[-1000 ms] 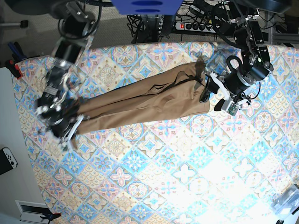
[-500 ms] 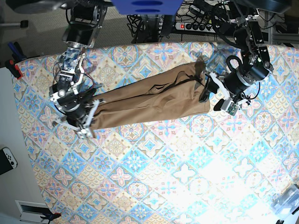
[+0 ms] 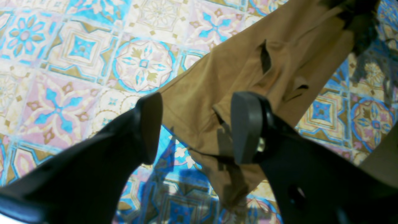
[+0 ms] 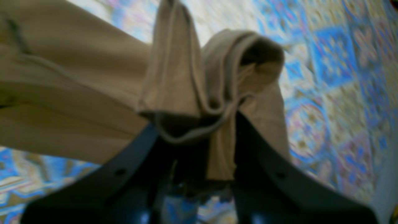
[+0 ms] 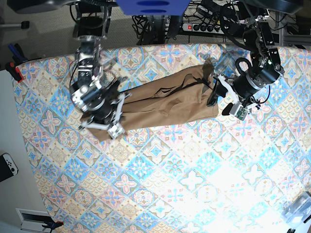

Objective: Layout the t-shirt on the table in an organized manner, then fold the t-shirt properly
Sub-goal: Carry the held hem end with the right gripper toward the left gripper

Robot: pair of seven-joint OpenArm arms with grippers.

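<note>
Two sets of jaws are mine, and both work over a worktop (image 5: 160, 179) covered in pastel blue, pink and cream tile-patterned cloth, where a tan-brown t-shirt (image 5: 165, 99) lies as a long bunched band along the far side. My right jaws (image 4: 192, 137) are pinched narrow on a gathered fold of the t-shirt's end, with cloth draping over both sides of them. My left jaws (image 3: 196, 127) stand wide apart and hold nothing, hovering just above the t-shirt's other end, which lies on the worktop beneath them.
</note>
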